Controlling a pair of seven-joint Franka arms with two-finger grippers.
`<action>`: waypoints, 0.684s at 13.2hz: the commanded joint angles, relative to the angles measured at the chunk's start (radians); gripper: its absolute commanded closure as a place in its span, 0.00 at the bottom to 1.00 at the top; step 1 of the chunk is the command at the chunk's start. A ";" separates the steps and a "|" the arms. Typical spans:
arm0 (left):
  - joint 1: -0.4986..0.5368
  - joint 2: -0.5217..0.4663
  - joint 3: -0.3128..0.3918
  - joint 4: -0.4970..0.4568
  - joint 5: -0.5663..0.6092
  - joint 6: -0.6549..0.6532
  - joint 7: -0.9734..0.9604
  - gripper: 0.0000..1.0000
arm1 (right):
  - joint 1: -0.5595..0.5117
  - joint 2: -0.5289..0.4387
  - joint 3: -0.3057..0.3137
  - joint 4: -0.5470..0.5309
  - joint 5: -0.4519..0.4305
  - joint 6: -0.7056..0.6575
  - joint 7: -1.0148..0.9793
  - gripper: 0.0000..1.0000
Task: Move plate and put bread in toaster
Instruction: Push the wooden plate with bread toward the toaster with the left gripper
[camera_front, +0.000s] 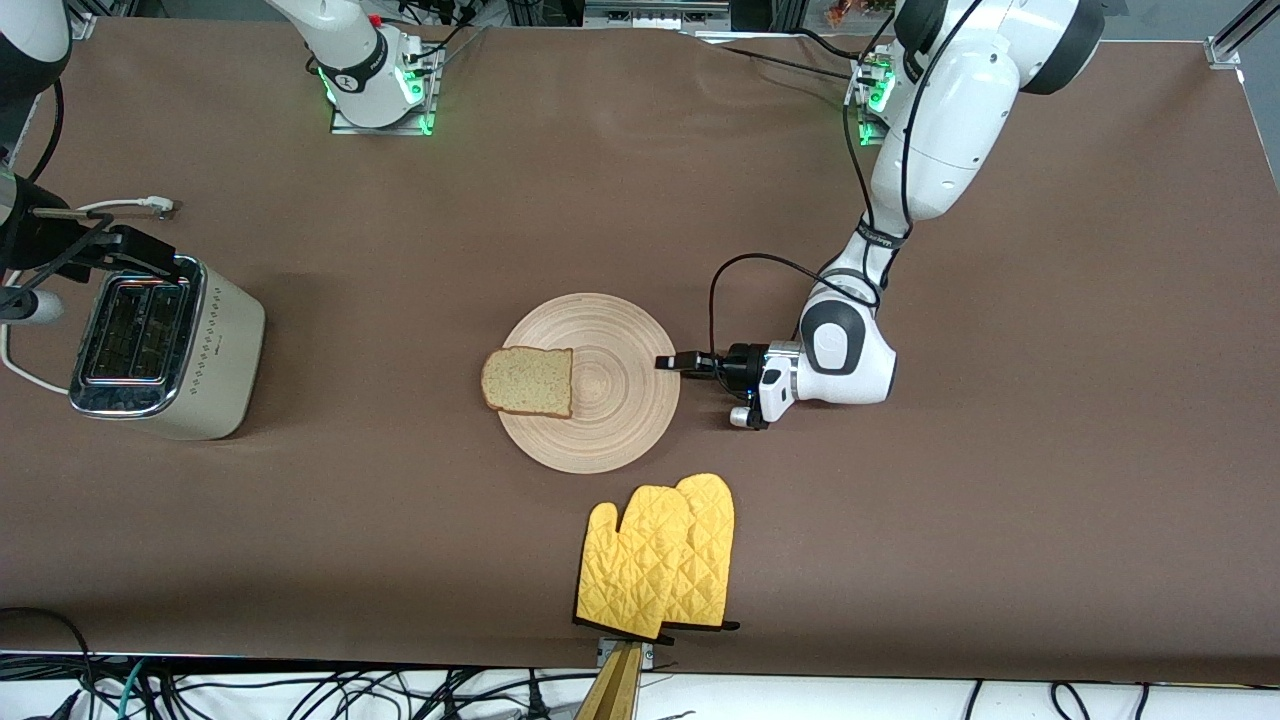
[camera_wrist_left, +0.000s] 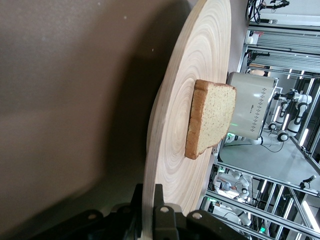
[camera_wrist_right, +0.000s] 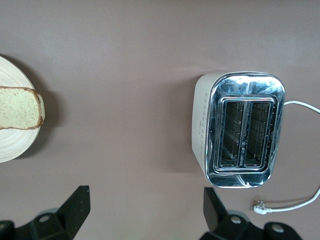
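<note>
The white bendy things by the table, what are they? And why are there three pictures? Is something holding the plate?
They are two robot arms. One picture looks down from high across the table. The other two come from small cameras on each arm's wrist.

On the brown table lie a round wooden plate with a slice of bread at its edge, a toaster at the right arm's end, and yellow oven mitts nearer the high camera than the plate.

The left hand is shut on the plate's rim; its wrist picture shows the plate and bread up close. The right hand is open and holds nothing. It hangs above the table beside the toaster, looking down at its two slots.
</note>
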 joint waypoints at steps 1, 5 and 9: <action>0.005 -0.001 0.004 0.021 -0.057 -0.015 0.000 0.54 | -0.003 0.003 -0.001 0.013 0.001 -0.016 0.003 0.00; 0.078 -0.070 0.005 -0.018 -0.040 -0.021 -0.018 0.00 | -0.003 0.001 -0.001 0.013 0.001 -0.016 0.003 0.00; 0.176 -0.304 0.005 -0.096 0.309 -0.023 -0.283 0.00 | -0.005 0.001 -0.001 0.013 0.001 -0.016 0.001 0.00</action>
